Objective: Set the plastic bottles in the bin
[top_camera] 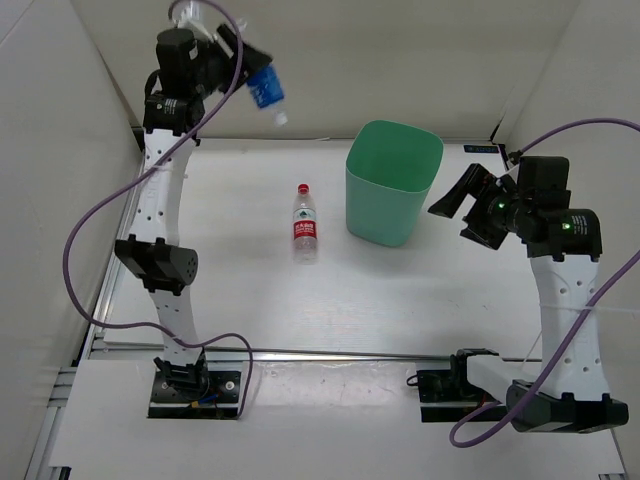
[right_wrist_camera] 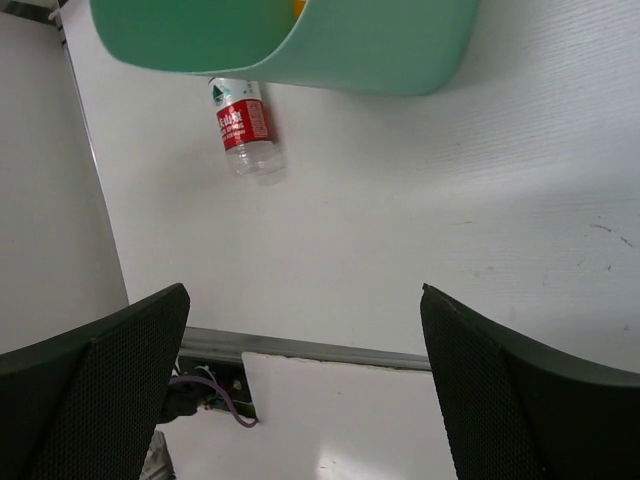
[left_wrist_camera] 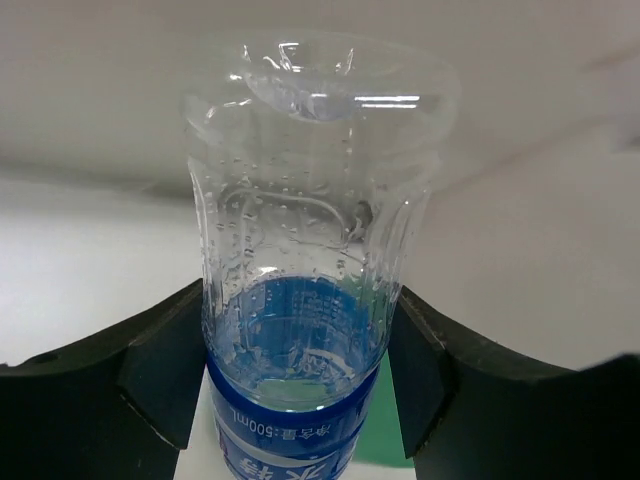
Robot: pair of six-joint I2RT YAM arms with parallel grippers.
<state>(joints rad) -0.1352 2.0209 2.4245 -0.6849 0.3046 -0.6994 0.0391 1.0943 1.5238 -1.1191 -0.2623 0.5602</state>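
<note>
1. The table [top_camera: 400, 300] was white and matte, with pale panels closing it in on the left, back and right. A metal rail [top_camera: 330, 353] ran along its near edge.
2. The bin [top_camera: 392, 185] stood upright on the table, right of centre and toward the back.
3. Left of the bin and well apart from it, the red bottle [top_camera: 305, 225] lay on its side with its cap pointing away from me.
4. Farther left of the bin and above the table, my left gripper [left_wrist_camera: 297, 375] was clamped on the blue bottle [top_camera: 266, 90]. The bottle hung tilted, cap down.
5. Just right of the bin, my right gripper [right_wrist_camera: 305, 300] hovered with its jaws spread wide and nothing between them.
6. Purple cables [top_camera: 85, 230] looped beside both arms.
7. The right wrist view showed a small orange patch inside the bin, but I could not tell what it was.
</note>
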